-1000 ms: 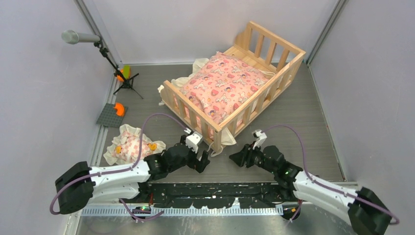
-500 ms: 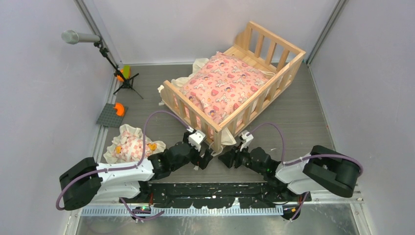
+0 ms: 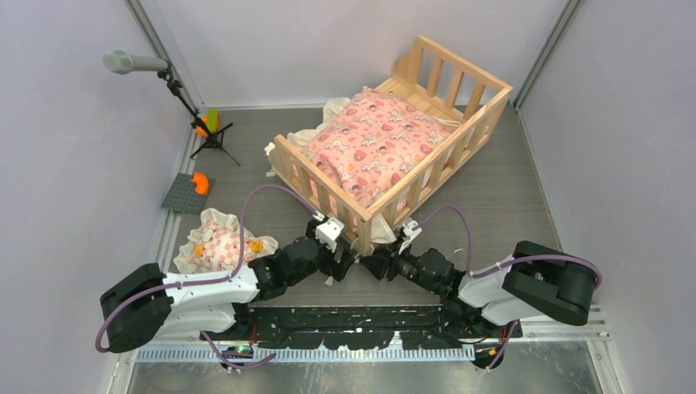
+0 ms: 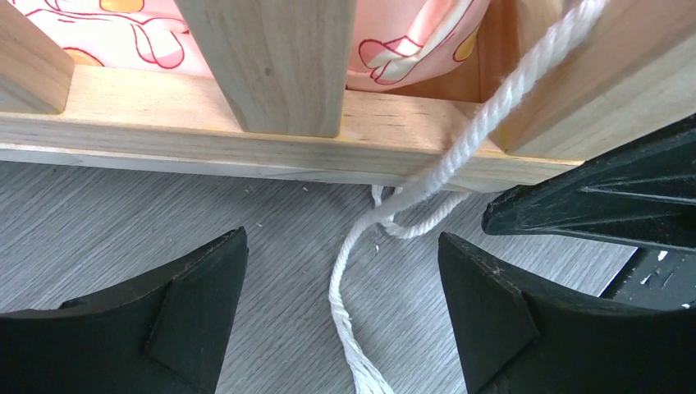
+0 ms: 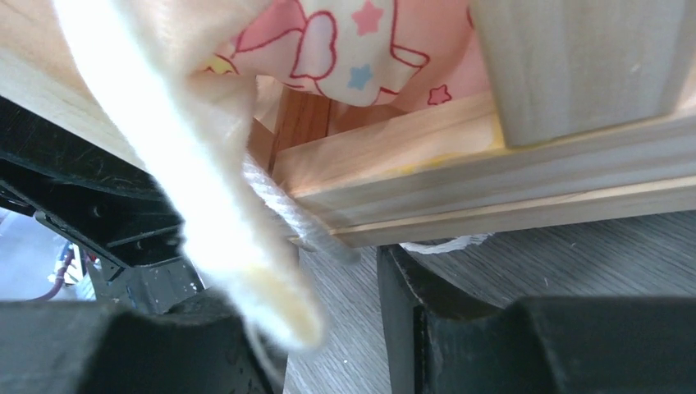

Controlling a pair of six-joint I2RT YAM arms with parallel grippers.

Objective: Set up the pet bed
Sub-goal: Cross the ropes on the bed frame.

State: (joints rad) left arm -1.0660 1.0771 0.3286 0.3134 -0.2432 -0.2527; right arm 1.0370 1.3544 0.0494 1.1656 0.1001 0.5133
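1. The pale wooden pet bed with slatted rails point(image 3: 435, 160) stands mid-table at a skew. Its long axis runs away to the far right, and its near corner points between the two arms.
2. Both reach low to that corner, about equally near. The left arm point(image 3: 205, 291) faces the short end, the right arm point(image 3: 484, 291) the long side.
3. The left wrist view shows its jaws wide and holding nothing. The bed's bottom rail is just ahead, and a white twisted cord point(image 4: 484, 115) trails on the grey wood-grain table point(image 4: 123, 213) between them.
4. The right wrist view shows its jaws partly apart under the rail, with a cream frill point(image 5: 205, 205) hanging in front; I cannot tell if it touches them.
5. Only the overhead view shows the skew.
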